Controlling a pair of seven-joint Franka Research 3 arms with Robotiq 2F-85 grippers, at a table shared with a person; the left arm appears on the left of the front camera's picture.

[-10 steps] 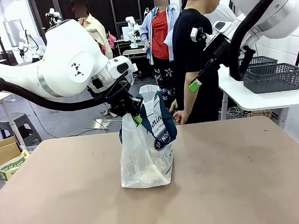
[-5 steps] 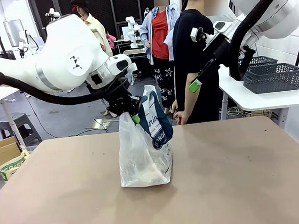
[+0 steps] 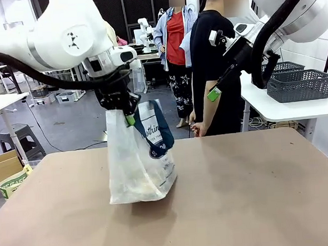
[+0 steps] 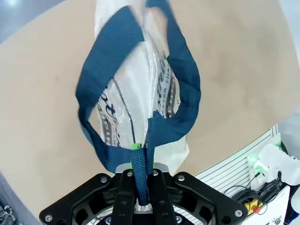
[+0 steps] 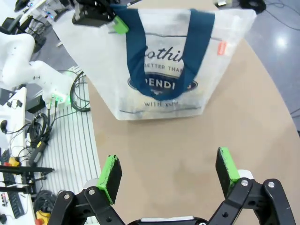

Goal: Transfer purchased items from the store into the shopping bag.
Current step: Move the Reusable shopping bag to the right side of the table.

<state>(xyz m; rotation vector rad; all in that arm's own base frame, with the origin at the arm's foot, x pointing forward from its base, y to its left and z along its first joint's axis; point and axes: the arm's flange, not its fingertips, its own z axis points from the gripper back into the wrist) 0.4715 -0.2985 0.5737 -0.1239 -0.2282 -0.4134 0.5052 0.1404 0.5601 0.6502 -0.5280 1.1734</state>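
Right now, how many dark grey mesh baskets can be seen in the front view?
2. One basket sits on the white side table at the right, behind the right arm. A second basket stands just behind it, mostly hidden. Others may be out of sight.

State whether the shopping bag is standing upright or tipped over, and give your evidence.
Upright: the left gripper holds the shopping bag up by a blue strap, its base just off the table.

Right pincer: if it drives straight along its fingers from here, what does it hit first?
Probably bare table. The right pincer is open and looks down on tabletop between its fingertips. The shopping bag, held at its strap by the left pincer, lies farther up the frame, seemingly off that line; depth is unclear.
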